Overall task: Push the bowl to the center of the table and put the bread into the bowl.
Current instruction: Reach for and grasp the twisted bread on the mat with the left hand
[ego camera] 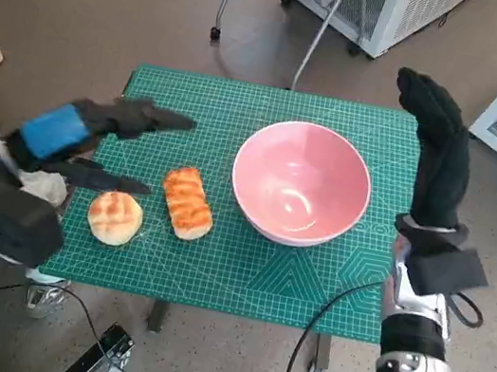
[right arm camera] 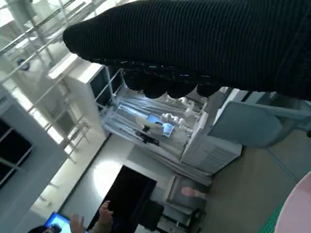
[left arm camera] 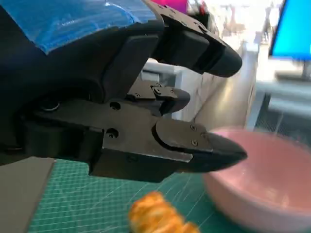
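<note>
Left hand: the left hand [ego camera: 78, 142] hovers over the worktop's left part, its fingers [ego camera: 159, 118] spread and holding nothing; it is near both breads, probably poised to take one.
Round bun: the round bun [ego camera: 115, 217] lies on the green mat near the left front edge, just below the left hand, touching nothing.
Long bread: the long bread [ego camera: 188, 201] lies just beside the bun, between it and the bowl, apart from both.
Bowl: the pink bowl [ego camera: 301, 184] stands upright, with nothing in it, right of the worktop's [ego camera: 242, 276] middle; judged from this, the push toward the center is hardly needed or nearly done.
Right hand: the right hand [ego camera: 436, 152] stands raised just beside the bowl's right rim, fingers straight and gripping nothing, held too high to nudge the bowl.
</note>
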You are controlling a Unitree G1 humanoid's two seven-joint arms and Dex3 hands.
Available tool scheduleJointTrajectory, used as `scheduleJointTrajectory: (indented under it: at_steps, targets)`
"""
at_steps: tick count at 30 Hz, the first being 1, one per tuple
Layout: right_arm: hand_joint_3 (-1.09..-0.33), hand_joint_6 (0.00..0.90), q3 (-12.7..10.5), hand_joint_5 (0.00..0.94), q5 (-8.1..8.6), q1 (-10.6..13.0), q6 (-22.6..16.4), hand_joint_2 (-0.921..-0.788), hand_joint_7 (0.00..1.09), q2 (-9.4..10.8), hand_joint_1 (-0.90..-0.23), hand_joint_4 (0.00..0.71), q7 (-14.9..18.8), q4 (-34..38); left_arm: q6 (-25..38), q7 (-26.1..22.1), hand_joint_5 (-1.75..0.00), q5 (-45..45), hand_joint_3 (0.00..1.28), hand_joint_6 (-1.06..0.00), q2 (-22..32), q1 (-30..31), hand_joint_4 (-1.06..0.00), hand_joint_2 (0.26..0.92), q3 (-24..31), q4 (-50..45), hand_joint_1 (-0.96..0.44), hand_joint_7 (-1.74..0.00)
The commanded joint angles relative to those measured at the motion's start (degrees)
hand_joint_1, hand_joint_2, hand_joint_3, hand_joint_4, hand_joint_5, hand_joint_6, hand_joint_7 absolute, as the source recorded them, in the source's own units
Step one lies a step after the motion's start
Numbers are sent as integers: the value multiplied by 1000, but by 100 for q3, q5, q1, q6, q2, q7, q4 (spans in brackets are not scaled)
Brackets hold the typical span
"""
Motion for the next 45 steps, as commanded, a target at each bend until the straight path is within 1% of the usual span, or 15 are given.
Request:
scheduleJointTrajectory:
  at_steps: [1,2,10,16,20,24,27,33,42,45]
  targets:
    - [-805,51,8,16,197,262,104,-921,817,-8,-531,371,164,-59,-401,186,0,624,1,-569,74,-398,-418,782,-418,485,-17,-107]
    - [-805,51,5,16,231,272,109,-921,818,-3,-534,372,192,-61,-452,205,0,732,1,-568,68,-463,-415,783,-492,569,-25,-95]
    - [-802,51,3,16,252,319,118,-921,820,-16,-540,373,155,-35,-764,492,0,1585,6,-547,-42,-984,-384,794,-1107,1258,-58,-48]
    - [-799,52,-4,16,323,337,126,-921,818,5,-546,375,204,-49,-983,928,0,2164,6,-539,-181,-1311,-372,800,-1546,1725,-67,-32]
    - [-796,54,-16,16,416,343,142,-921,816,12,-554,376,294,-58,-1026,1162,-1,2517,6,-542,-261,-1459,-372,802,-1808,1922,-68,-27]
    - [-791,55,3,17,430,372,138,-921,815,7,-568,377,292,-95,-1009,1306,-1,2783,6,-547,-285,-1565,-374,805,-2014,2050,-66,-26]
    - [-789,56,7,17,409,391,139,-921,814,-3,-578,378,260,-109,-997,1403,-2,2994,5,-551,-252,-1632,-375,806,-2154,2081,-66,-24]
    - [-788,59,7,17,379,431,128,-921,814,-8,-583,380,222,-128,-901,1465,-4,3274,5,-558,-253,-1731,-383,810,-2358,2163,-70,-21]
    - [-782,62,4,17,421,442,144,-921,815,28,-597,382,247,-136,-660,1606,-5,3749,7,-568,-386,-1792,-392,820,-2743,2352,-53,-17]
    - [-781,62,5,17,411,446,146,-921,816,39,-599,382,230,-116,-578,1772,-7,4004,14,-575,-485,-1775,-400,837,-2972,2444,-23,-18]
